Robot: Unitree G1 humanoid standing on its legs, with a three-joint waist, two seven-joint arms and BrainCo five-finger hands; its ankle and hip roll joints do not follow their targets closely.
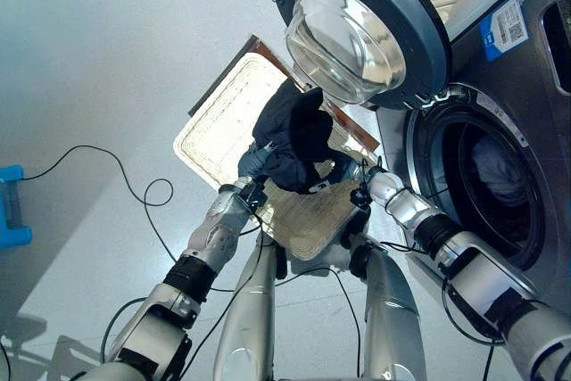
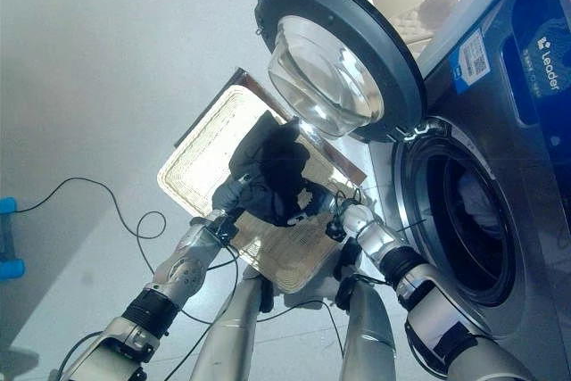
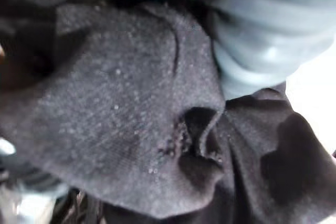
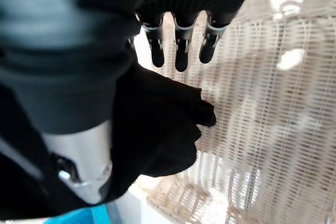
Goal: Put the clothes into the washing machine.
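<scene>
Now, clothes: a dark bundle [image 1: 294, 136] in the middle of the frame, held up over the basket [image 1: 223, 118].
Left hand [image 1: 252, 164]: under the bundle's left side; fingers closed on the cloth, gripping it.
Right hand [image 1: 355, 170]: fingers [image 4: 181, 51] straight, not curled round the cloth.
Washing machine [image 1: 500, 167]: right side of the frame, door [image 1: 361, 28] open, some cloth inside.
</scene>
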